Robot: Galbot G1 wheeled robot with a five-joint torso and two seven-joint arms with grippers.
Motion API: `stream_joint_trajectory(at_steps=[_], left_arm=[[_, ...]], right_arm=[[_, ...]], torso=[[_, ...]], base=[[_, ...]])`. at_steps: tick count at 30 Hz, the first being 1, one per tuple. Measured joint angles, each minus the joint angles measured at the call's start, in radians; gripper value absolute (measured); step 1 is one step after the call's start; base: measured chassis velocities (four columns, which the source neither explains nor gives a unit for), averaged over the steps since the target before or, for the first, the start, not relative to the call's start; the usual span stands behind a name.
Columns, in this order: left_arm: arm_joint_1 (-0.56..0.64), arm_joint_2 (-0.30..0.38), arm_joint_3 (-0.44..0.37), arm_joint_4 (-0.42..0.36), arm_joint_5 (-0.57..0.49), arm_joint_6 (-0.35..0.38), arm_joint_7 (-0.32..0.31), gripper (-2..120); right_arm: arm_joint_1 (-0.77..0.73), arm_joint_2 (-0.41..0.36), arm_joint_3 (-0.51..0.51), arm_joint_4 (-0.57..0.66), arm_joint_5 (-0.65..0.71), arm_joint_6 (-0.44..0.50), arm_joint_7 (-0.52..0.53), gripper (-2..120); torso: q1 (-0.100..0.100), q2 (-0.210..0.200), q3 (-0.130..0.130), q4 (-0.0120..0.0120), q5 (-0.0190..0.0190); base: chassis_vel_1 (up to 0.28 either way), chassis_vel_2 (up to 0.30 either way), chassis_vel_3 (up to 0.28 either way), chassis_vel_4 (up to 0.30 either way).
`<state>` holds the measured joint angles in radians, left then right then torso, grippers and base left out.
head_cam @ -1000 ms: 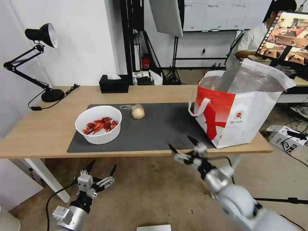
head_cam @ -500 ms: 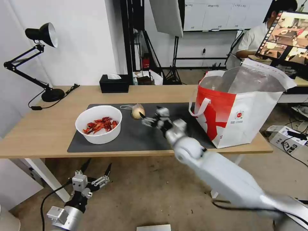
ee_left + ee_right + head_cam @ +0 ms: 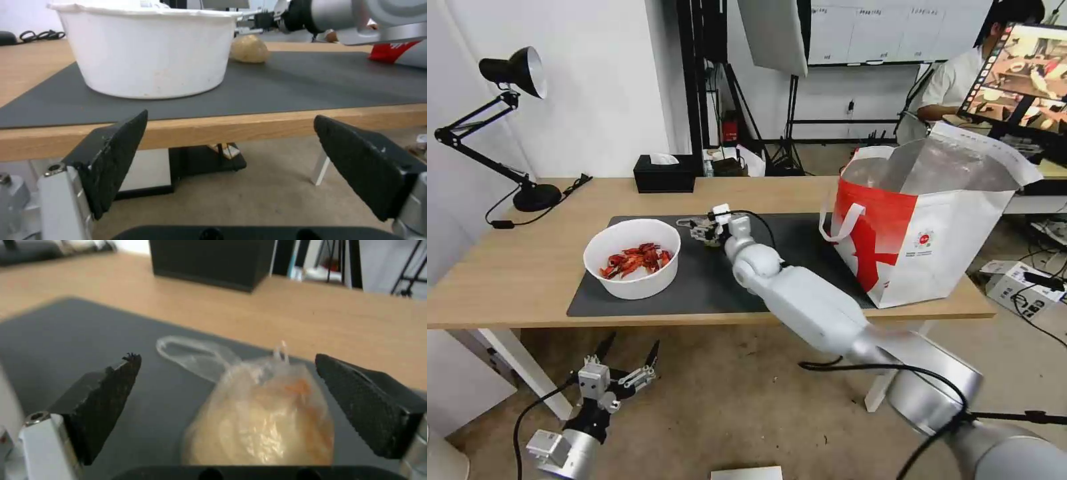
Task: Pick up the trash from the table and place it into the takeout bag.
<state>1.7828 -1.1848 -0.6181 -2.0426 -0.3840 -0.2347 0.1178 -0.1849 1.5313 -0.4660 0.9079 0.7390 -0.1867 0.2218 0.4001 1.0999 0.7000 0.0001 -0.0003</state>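
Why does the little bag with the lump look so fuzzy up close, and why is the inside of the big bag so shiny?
In the right wrist view the small clear bag sits very near the lens between the open right gripper, so it blurs. In the head view the takeout bag has silver foil lining that bounces room light, and the bag looks sharp.

My arms are smooth silver-grey tubes with rounded joints and black cables. Each claw, right (image 3: 702,231) and left (image 3: 627,351), has black textured wedge pads (image 3: 106,400) on screwed white mounts.
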Motion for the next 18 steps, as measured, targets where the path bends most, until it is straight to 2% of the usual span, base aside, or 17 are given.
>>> stream_joint_trajectory(at_steps=[6,17,18], left_arm=[[0.008,-0.004,-0.009,-0.001,-0.001,-0.006,0.002,100],[0.008,-0.008,-0.006,-0.007,-0.001,-0.006,0.003,100],[0.009,-0.008,-0.006,-0.008,-0.001,-0.006,0.003,100]], right_arm=[[-0.015,0.013,0.004,-0.032,-0.056,-0.024,0.023,100],[-0.019,0.019,0.002,-0.045,-0.058,-0.042,0.034,100],[-0.019,0.021,0.003,-0.046,-0.058,-0.047,0.041,96]], torso=[[0.000,0.000,0.000,-0.0002,0.0002],[0.000,0.000,0.000,-0.0002,0.0003],[0.000,0.000,0.000,-0.0002,0.0002]], base=[[0.000,0.000,0.000,0.000],[0.000,0.000,0.000,0.000],[0.000,0.000,0.000,0.000]])
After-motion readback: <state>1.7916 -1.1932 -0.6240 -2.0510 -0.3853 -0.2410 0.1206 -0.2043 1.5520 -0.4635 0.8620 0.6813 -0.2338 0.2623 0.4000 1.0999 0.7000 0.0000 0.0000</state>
